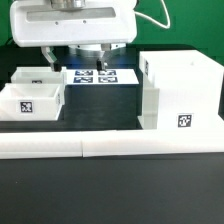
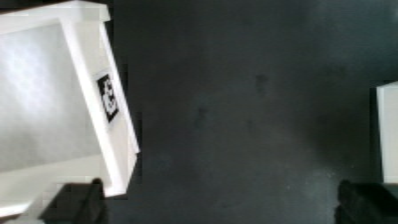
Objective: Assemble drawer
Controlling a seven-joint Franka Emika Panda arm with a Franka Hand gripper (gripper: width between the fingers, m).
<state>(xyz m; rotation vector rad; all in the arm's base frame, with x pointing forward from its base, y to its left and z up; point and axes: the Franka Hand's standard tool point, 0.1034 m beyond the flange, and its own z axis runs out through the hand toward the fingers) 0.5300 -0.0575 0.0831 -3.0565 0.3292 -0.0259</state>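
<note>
As the exterior view is read from the camera outward, a long low white border wall (image 1: 110, 150) comes first, running across the black table (image 1: 110, 195).

Just behind it, on the exterior view's left, sits the front tray (image 1: 30, 100). It is open side up, with its square tag (image 1: 27, 110) facing the camera. The rear tray (image 1: 35, 76) stands close behind it; I cannot tell whether they touch.

On the exterior view's right the shell (image 1: 180, 85) stands upright, a tag low on its front face. It is well apart from both trays, and neither tray is inside it.

Farther back, between trays and shell, the marker board (image 1: 100, 77) lies flat.

Above the board's far edge hangs the arm's white wrist housing (image 1: 80, 20).

Wrist view: the gripper (image 2: 222, 203) is over bare dark table. Its two dark fingertips (image 2: 79, 201) sit at opposite edges of the picture. The jaws are spread wide, with nothing between them.

A white tray (image 2: 54, 100) with a tag on its side wall lies just outside one fingertip, not gripped. Which tray it is I cannot tell.

A white edge (image 2: 388, 130) shows at the opposite side, not identifiable.
</note>
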